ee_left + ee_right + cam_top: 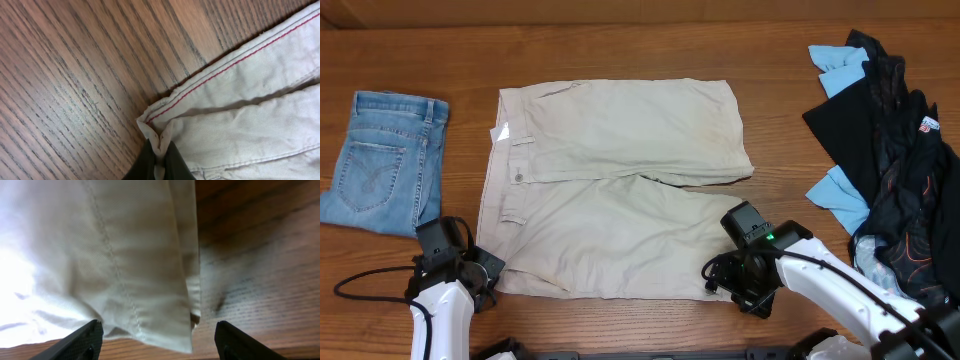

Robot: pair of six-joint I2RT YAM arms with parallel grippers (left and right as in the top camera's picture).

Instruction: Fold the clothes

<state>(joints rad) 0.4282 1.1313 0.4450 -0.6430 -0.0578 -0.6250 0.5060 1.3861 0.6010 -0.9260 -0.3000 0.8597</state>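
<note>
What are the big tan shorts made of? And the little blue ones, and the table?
The beige shorts look like woven cotton, matte, with stitched seams and soft creases. The blue shorts look like denim: faded blue, stitched pocket. The table looks like wood or wood-look laminate: brown with dark grain lines.

White arms (442, 318), black wrists (752, 262), black cable (365, 282)

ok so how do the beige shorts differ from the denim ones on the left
The beige shorts lie spread flat, both legs showing; the denim shorts are folded in half. The beige shorts cover far more table than the denim shorts. The left claw pinches the beige shorts' waistband corner, the open right claw straddles their leg hem; nothing touches the denim shorts. Both lie on the wooden table.
</note>
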